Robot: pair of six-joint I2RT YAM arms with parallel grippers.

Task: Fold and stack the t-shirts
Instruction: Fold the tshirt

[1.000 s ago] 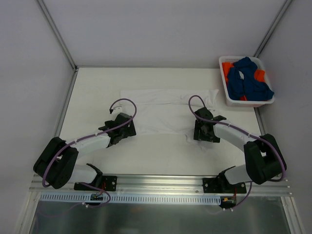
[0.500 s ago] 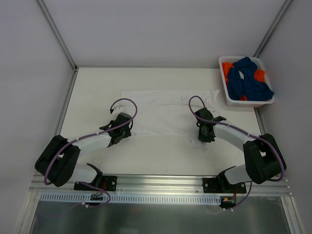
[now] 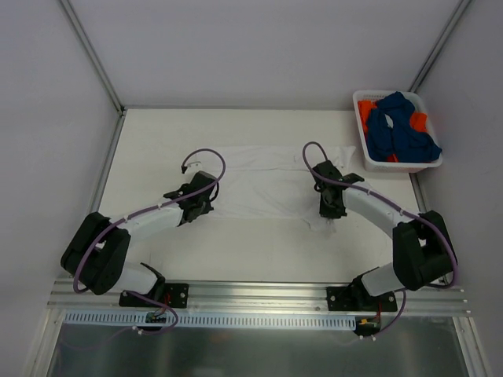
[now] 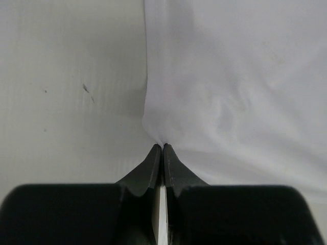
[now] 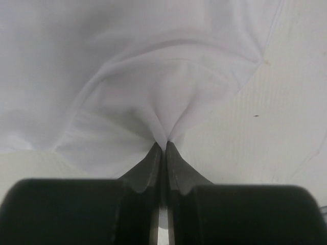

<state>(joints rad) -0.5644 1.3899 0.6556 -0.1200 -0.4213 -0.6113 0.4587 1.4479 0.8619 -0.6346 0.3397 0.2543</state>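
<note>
A white t-shirt [image 3: 263, 177] lies spread across the middle of the table, nearly table-coloured. My left gripper [image 3: 206, 198] is shut on its near left edge; in the left wrist view the cloth [image 4: 230, 92] pinches into the closed tips of that gripper [image 4: 163, 146]. My right gripper [image 3: 328, 206] is shut on the shirt's near right corner, and in the right wrist view the fabric [image 5: 153, 87] gathers in folds into the tips of the right gripper [image 5: 163, 145]. Dark blue t-shirts [image 3: 397, 129] and orange t-shirts [image 3: 365, 110] sit piled in the basket.
A white plastic basket [image 3: 369, 161] stands at the far right corner of the table. Metal frame rails [image 3: 106, 169] run along the table's left and right edges. Bare tabletop [image 3: 259, 251] lies between the shirt and the arm bases.
Both grippers closed from open onto the white t-shirt's near edge. Each has shifted slightly away from the bases, and the shirt's near edge has drawn up with them.
</note>
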